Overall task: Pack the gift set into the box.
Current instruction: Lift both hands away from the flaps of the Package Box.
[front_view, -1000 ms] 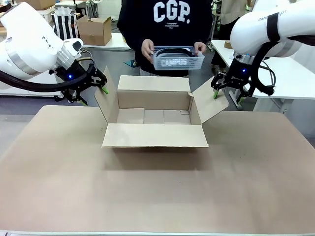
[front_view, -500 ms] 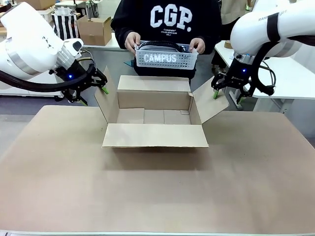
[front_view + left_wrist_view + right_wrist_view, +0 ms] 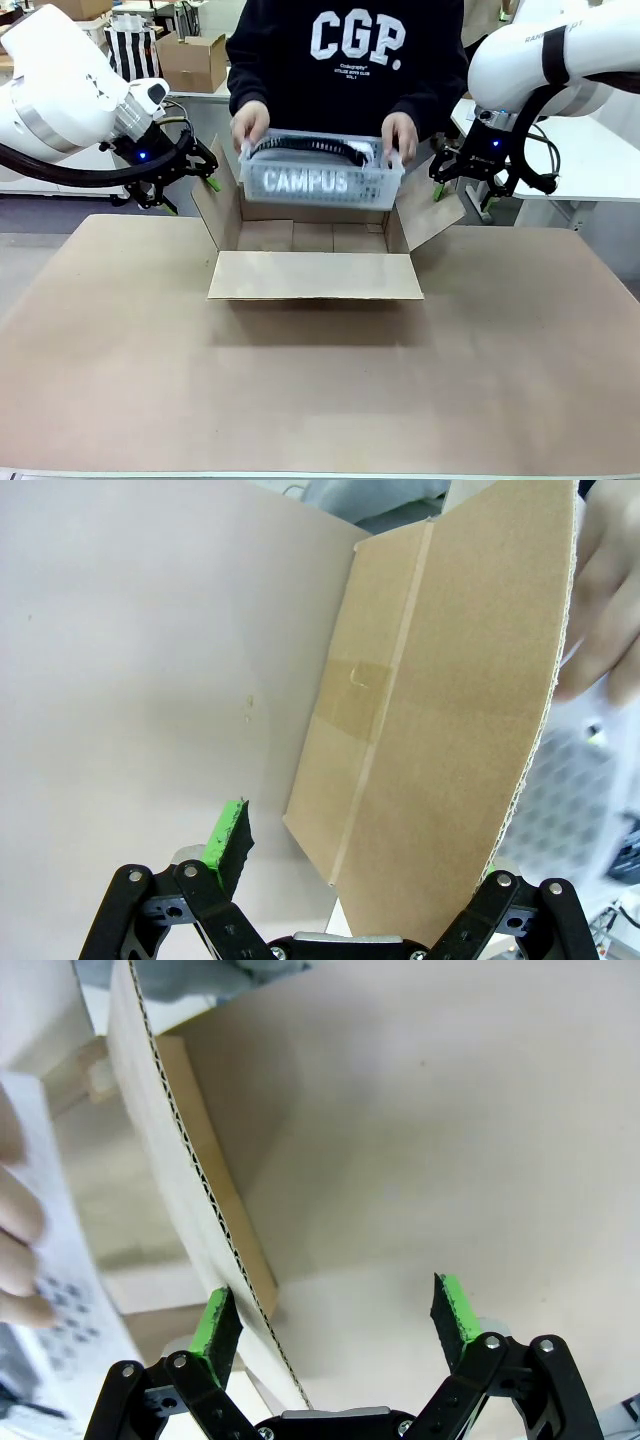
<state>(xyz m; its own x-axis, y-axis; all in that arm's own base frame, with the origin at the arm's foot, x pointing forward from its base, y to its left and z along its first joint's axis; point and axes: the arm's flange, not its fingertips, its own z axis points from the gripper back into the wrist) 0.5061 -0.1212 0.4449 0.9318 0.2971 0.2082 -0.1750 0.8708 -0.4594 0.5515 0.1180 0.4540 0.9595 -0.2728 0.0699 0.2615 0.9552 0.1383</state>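
Behind the counter [image 3: 320, 400] a workshop shows: a small carton [image 3: 192, 62] and a striped bag [image 3: 133, 45] on a far bench. On the brown counter the box [image 3: 315, 245] sits open at the middle, near flap folded flat toward the robot, side flaps leaning outward, far flap hidden behind the basket. A person in a dark sweatshirt stands at the far side, both hands [image 3: 250, 126] gripping the ends of a white mesh basket [image 3: 320, 178] printed CAMPUS with black items inside; it hangs just over the far part of the box opening. The left tool [image 3: 205, 172] is at the left flap: in its wrist view the flap [image 3: 440, 730] stands between the spread fingers, one green pad [image 3: 228, 835] apart from the cardboard and the other finger hidden behind it, so the tool is released. The right tool [image 3: 440, 185] is at the right flap: in its wrist view the flap edge [image 3: 180, 1210] runs just beside the left pad [image 3: 213, 1322], the other pad well apart from it, jaws spread and gripping nothing. The side flaps and both tools flank the basket's path. Half a second ago the basket was held higher, at chest level behind the box; now it has come down and forward, covering the far flap, while both tools stay where they were.
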